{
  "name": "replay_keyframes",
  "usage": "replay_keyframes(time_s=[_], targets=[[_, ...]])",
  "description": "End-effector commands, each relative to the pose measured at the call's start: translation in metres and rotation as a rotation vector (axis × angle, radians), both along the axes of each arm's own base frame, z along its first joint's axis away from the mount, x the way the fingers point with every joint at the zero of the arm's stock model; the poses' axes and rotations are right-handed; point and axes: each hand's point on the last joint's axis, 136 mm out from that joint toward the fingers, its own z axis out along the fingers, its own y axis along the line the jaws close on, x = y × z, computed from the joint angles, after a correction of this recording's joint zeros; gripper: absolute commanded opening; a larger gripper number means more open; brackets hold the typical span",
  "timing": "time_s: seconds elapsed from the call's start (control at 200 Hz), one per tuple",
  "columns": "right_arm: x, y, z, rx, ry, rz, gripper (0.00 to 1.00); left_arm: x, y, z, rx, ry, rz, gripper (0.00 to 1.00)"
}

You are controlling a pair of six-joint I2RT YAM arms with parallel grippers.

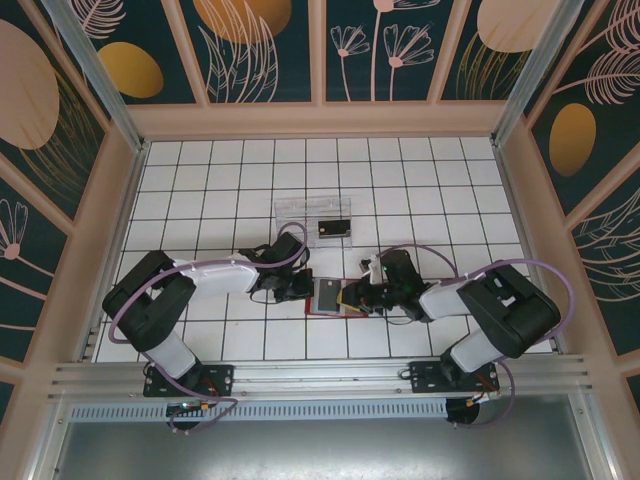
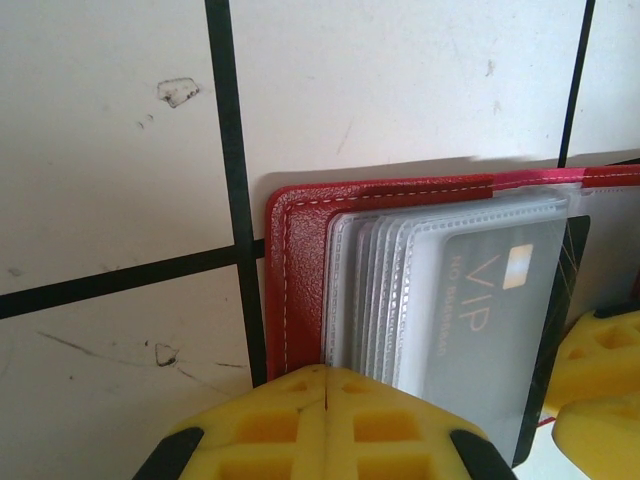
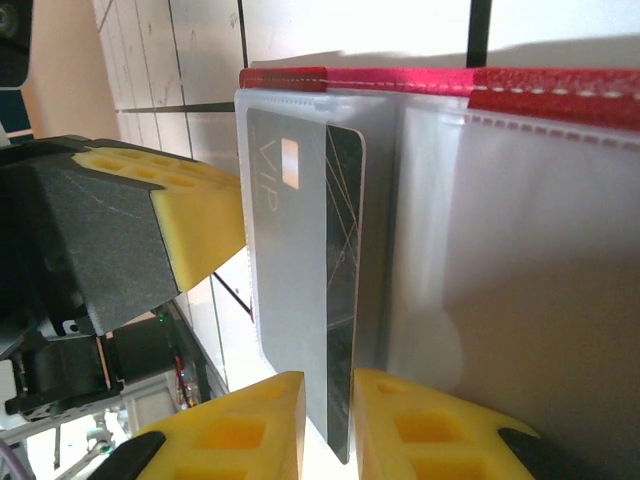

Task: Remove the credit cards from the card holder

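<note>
The word "VIP" is read in pale letters on the dark credit card (image 2: 500, 330), seen through a clear sleeve of the card holder (image 2: 296, 290). Beside it a smaller line beginning "NO" is made out, its remaining characters too blurred to be read. In the right wrist view "VIP" is again read on that card, set sideways.

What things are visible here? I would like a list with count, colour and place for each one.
table: 1, white tiles, under everything
tray: 1, clear, mid-table
card holder: 1, red, open between the arms
sleeves: several, clear, inside the holder
credit cards: 2, dark; one half out of a sleeve, other in the tray
wall panels: dark teal, floral, around the table
left tool: yellow pads together, on the holder
right tool: yellow pads, open around the card's edge
</note>
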Motion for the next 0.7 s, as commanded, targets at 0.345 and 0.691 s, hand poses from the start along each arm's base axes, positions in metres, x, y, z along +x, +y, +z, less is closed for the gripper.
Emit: replay_keyframes(time_s=[0.345,0.691], targets=[[0.004,0.004,0.010,0.067,-0.028,0.006,0.18,-0.010,0.010,-0.015,0.081,0.044,-0.007,0.01],[0.004,0.004,0.006,0.063,-0.021,0.004,0.14,-0.010,0.010,-0.015,0.082,0.044,-0.006,0.01]])
